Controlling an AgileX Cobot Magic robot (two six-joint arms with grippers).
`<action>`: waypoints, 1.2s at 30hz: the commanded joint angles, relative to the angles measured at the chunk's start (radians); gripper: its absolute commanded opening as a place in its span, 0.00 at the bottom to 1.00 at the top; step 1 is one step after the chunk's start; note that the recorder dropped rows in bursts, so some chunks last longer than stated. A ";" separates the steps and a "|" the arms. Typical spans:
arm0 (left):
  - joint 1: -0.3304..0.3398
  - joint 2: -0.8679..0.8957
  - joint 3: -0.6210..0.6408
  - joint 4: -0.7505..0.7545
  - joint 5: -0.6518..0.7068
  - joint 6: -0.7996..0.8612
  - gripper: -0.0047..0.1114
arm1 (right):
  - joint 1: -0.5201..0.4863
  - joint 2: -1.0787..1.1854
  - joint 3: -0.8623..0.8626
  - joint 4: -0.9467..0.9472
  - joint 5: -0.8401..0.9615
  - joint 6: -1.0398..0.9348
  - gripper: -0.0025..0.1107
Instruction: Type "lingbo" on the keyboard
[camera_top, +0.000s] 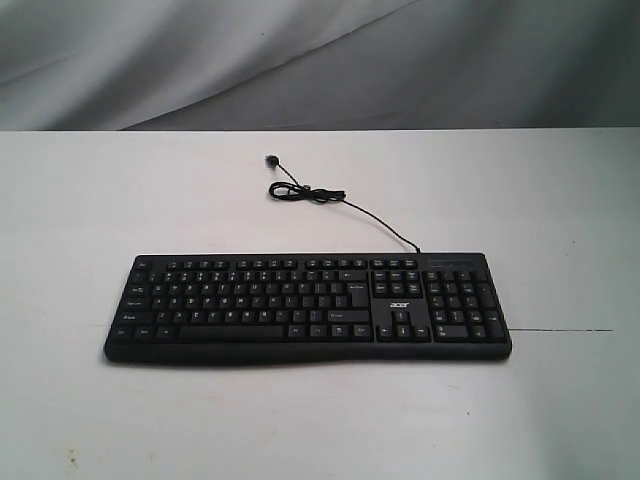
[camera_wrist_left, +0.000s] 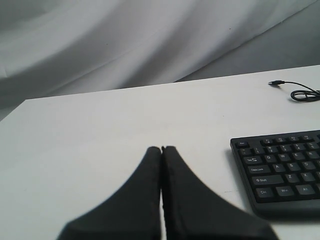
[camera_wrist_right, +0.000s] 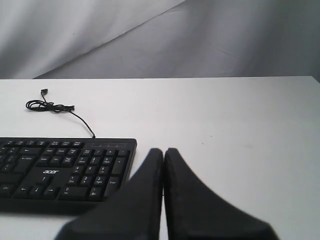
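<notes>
Neither arm is being shown in the exterior view; the jaws are being seen only from the wrist cameras, blurred and cut off at the frame. The keyboard (camera_top: 308, 307) is being cropped in both wrist views: only its Esc end is being caught by the left one, only its number-pad end by the right. In the exterior view the key legends (camera_top: 250, 290) are being rendered too small to read.

The left jaws are being held pressed together, nothing between them, over bare counter (camera_top: 80, 200) beside the keyboard's left end. The right jaws are likewise being held together and empty beside the number-pad end.

A white "acer" logo (camera_top: 396, 291) is being displayed above the arrow keys (camera_top: 402, 325); "Shift" and "Ctrl" are being made out in the left wrist view. The keyboard is lying flat midway between the counter's left and right edges, clear of the back edge, its cable (camera_top: 305, 193) trailing toward that edge.
</notes>
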 joint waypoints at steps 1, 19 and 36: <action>-0.007 -0.004 0.005 -0.002 -0.010 -0.004 0.04 | -0.007 -0.007 0.004 -0.015 0.023 -0.013 0.02; -0.007 -0.004 0.005 -0.002 -0.010 -0.004 0.04 | -0.007 -0.007 0.004 0.016 0.057 -0.058 0.02; -0.007 -0.004 0.005 -0.002 -0.010 -0.004 0.04 | -0.007 -0.007 0.004 0.016 0.057 -0.058 0.02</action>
